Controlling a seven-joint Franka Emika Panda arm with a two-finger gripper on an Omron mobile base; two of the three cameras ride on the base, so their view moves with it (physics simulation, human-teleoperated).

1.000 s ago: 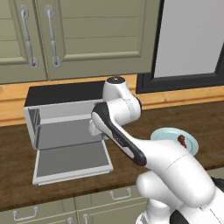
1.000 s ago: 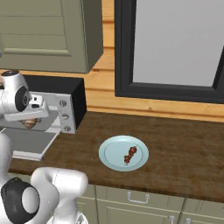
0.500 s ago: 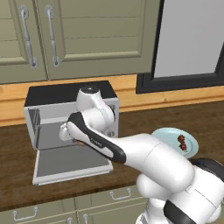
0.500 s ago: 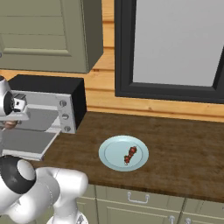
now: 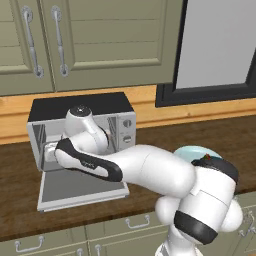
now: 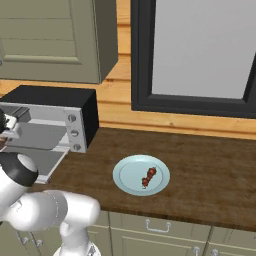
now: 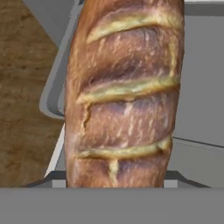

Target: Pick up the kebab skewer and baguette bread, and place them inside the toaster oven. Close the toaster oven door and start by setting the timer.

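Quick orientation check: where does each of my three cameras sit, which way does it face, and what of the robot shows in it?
Left base view: behind the arm to its left, looking forward and down at the toaster oven and its open toaster oven door; the white arm crosses from lower right.
Right base view: behind-right, facing the counter, the plate with the kebab skewer; the arm sits lower left.
Hand view: on the hand, looking along the gripper at the held baguette bread.
Both base views share the toaster oven.

Oven mouth: door point(image 5: 82, 189) lies flat on the counter's left part, opening unobstructed above it; arm point(image 5: 125, 167) and bread point(image 7: 124, 92) occupy the entrance. Plate point(image 6: 141, 175) with skewer point(image 6: 148, 176) near front edge, bare counter point(image 6: 210, 170) all around.
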